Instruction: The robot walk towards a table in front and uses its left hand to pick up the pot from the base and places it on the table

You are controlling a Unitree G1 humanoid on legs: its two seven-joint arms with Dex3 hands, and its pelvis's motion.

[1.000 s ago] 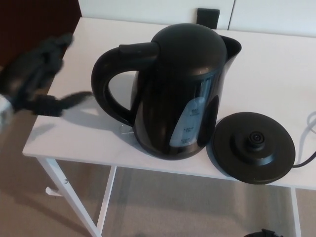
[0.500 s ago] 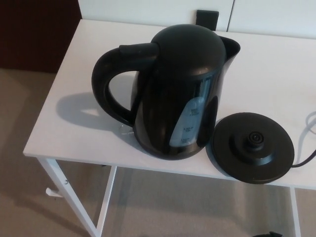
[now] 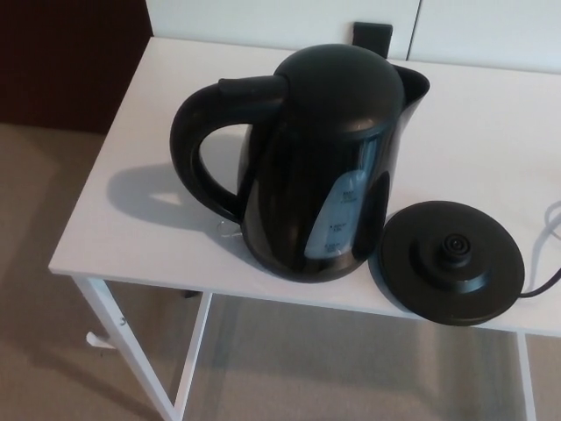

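A black electric kettle, the pot point(image 3: 316, 162), stands upright on the white table point(image 3: 131, 202), its handle point(image 3: 197, 149) pointing to the picture's left and its spout to the back right. The round black base point(image 3: 451, 261) lies on the table just right of the pot, apart from it, with its centre connector bare. Neither of my hands shows in the head view.
A cable point(image 3: 545, 285) leaves the base at the right edge. A small black block point(image 3: 372, 33) sits at the table's far edge against the white wall. Beige carpet lies below, with white table legs point(image 3: 123, 346) at the lower left.
My left hand, raised at the left edge a second ago, has dropped out of view. The camera has shifted slightly, so the whole scene sits a little further right.
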